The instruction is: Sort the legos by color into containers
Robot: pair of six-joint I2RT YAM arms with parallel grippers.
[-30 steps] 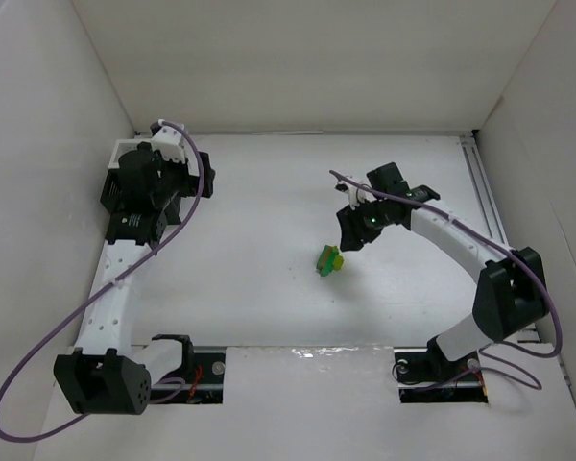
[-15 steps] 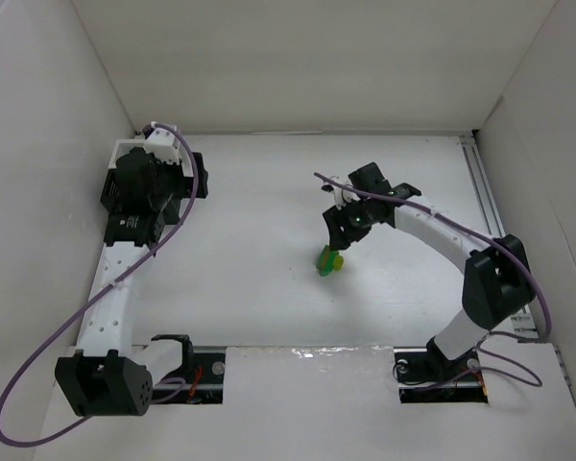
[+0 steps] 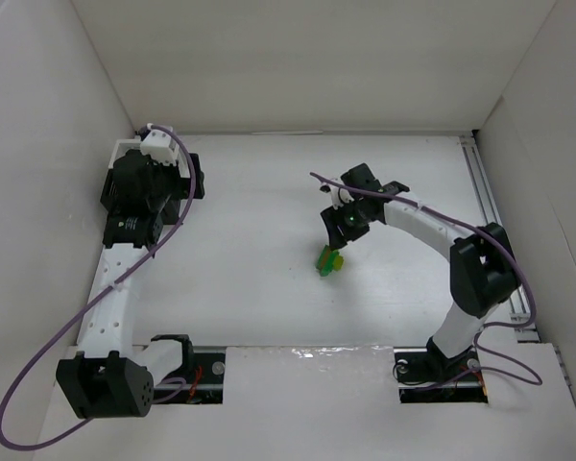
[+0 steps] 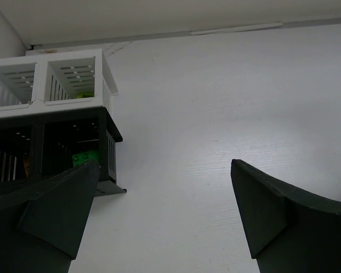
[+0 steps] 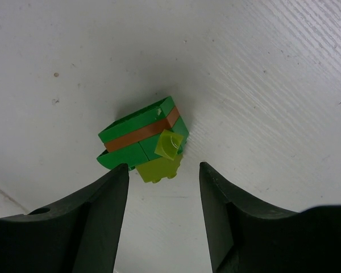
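At the far left of the white table point(image 3: 250, 211), the left fingers point(image 4: 57, 199) stand spread wide and empty beside a boxy black-and-white slatted plastic rack point(image 4: 105, 122) of square compartments; one black compartment holds a green brick point(image 4: 85, 158). Right of centre, a small clump of green, orange and yellow-green plastic lego bricks point(image 5: 142, 139) lies on the table, the right fingers point(image 5: 91, 216) parted above it, not closed on it
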